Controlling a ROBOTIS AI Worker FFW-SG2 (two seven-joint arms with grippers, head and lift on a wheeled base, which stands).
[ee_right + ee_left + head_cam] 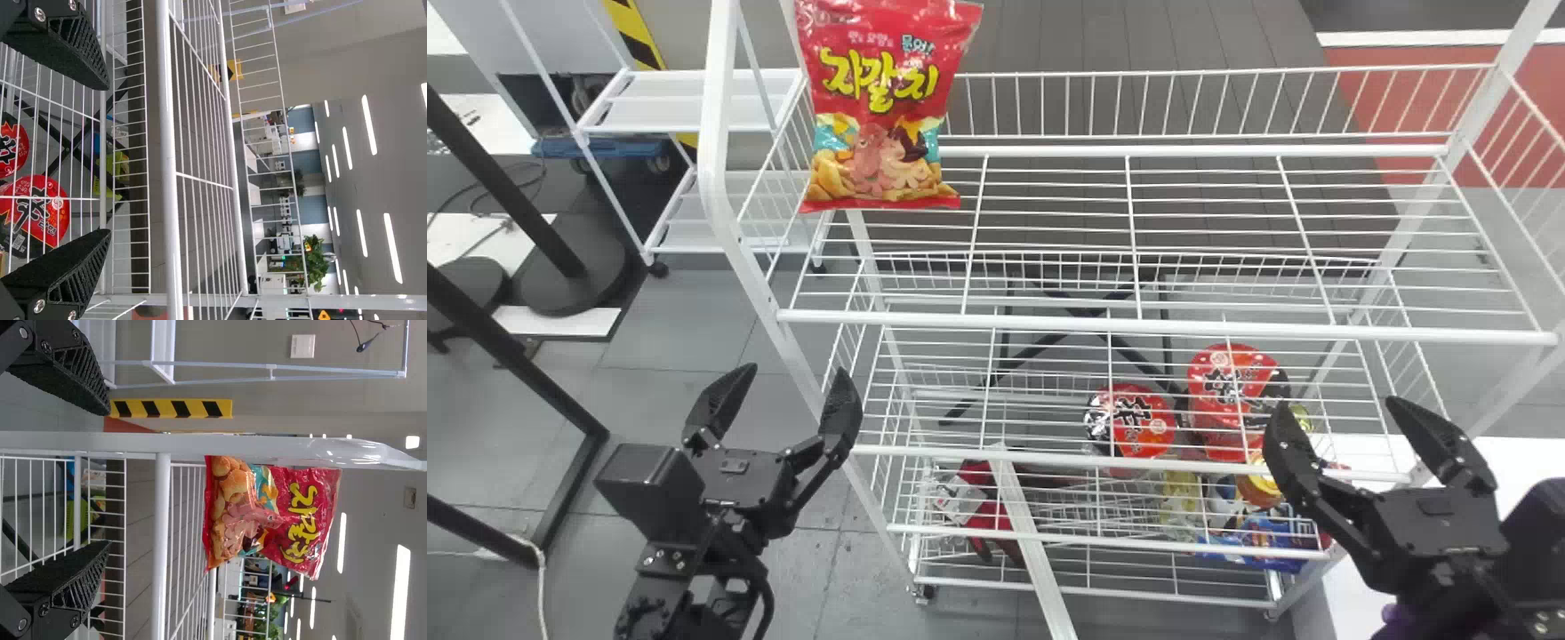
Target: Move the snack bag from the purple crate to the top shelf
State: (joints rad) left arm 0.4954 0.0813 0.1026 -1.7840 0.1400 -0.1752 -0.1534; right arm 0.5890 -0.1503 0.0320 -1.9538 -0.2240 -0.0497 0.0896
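The snack bag [885, 116] is on the top shelf [1165, 332], at its left end beside the wire side wall. It lies well apart from the left claw [795, 370], farther from the robot and higher up. The bag stands upright: its long axis runs up and down, the end with the pictured snacks lowest, and its printed face is turned toward the robot. The left claw's two fingers are spread, with nothing between them. The right claw [1338, 403], likewise spread and holding nothing, is by the rack's right-hand part.
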